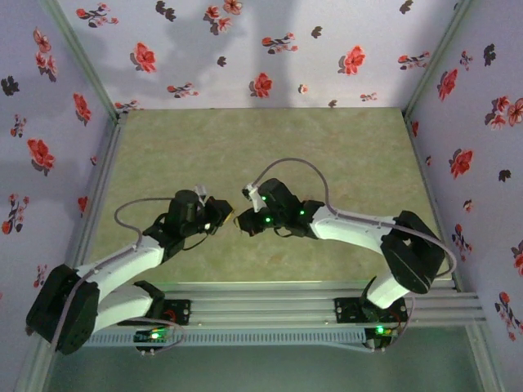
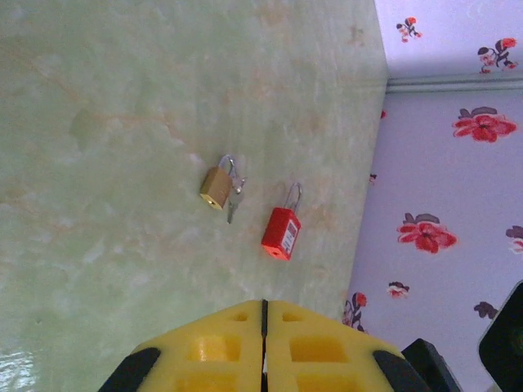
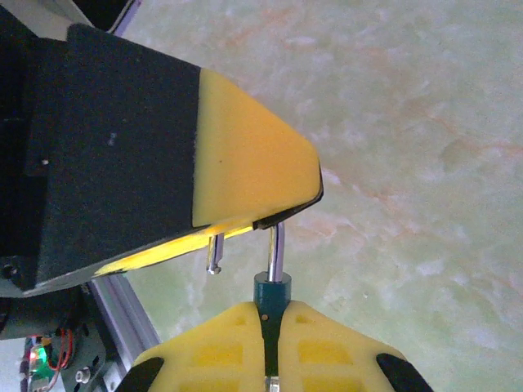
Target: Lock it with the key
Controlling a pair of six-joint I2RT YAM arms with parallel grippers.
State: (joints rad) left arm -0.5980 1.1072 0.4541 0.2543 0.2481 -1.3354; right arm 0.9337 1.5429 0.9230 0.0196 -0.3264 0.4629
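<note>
The padlock (image 3: 271,287), its shackle (image 3: 277,245) sprung open, is hanging over the tabletop (image 3: 409,122). The right hand (image 3: 263,309) is clenching its body, and the left hand (image 3: 271,218) is pinching the shackle's bend. The left hand should probably be letting go of the shackle next.

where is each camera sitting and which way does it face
top external: above, behind the bases, looking down on the table; both arms, left claw facing right claw.
left wrist: looks past its shut claw across the table at brass padlock, red padlock.
right wrist: looks past its claw, shut on a teal padlock, at the left claw.
shared: top external and right wrist show both claws.
</note>
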